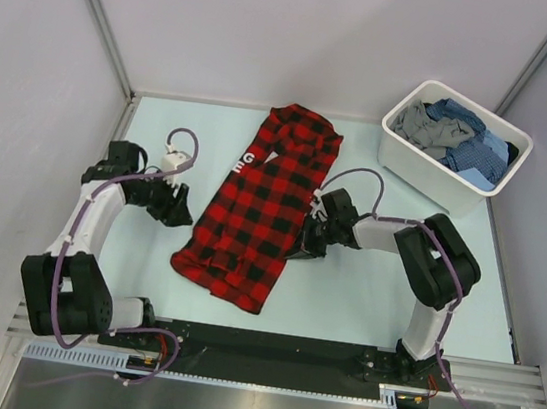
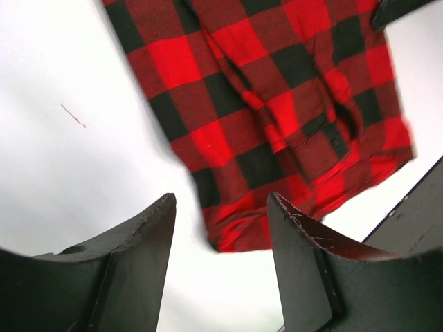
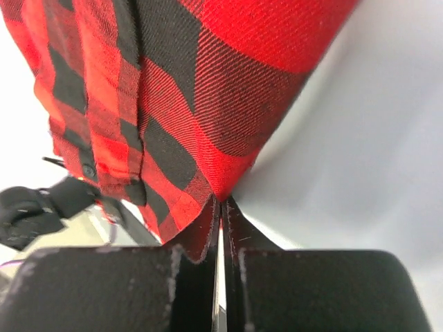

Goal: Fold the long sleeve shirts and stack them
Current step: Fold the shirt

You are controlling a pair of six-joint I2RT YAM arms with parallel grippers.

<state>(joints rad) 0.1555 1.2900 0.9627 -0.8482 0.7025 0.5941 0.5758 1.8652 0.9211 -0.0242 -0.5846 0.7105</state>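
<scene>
- The red-and-black shirt (image 1: pixel 259 203) lay flat in the middle of the table (image 1: pixel 362 297), between the two pincers.
- The right pincer (image 1: pixel 306 247) sat at the shirt's right edge, about halfway along it. Its fingers were pressed together and clamped on that edge. In the right wrist view the cloth drew up to a point exactly at the fingertips (image 3: pixel 204 228).
- The left pincer (image 1: pixel 180 210) stood beside the shirt's left edge, on the side of the table's left edge, clear of the cloth. Its fingers (image 2: pixel 149 235) stood apart with nothing between them.
- From above, the right pincer covered part of the shirt's right edge, and how much cloth it had caught could not be told.
- The sleeves could not be made out as separate shapes, and the white marking near the collar showed the letters G and E.
- Blue check and grey shirts (image 1: pixel 464 139) lay heaped in a white tub (image 1: pixel 400 163) at the far right corner, too tangled to count.
- The red-and-black shirt's long axis ran from the far edge toward the near edge, tilted. The collar pointed far and slightly right, the hem near and left.
</scene>
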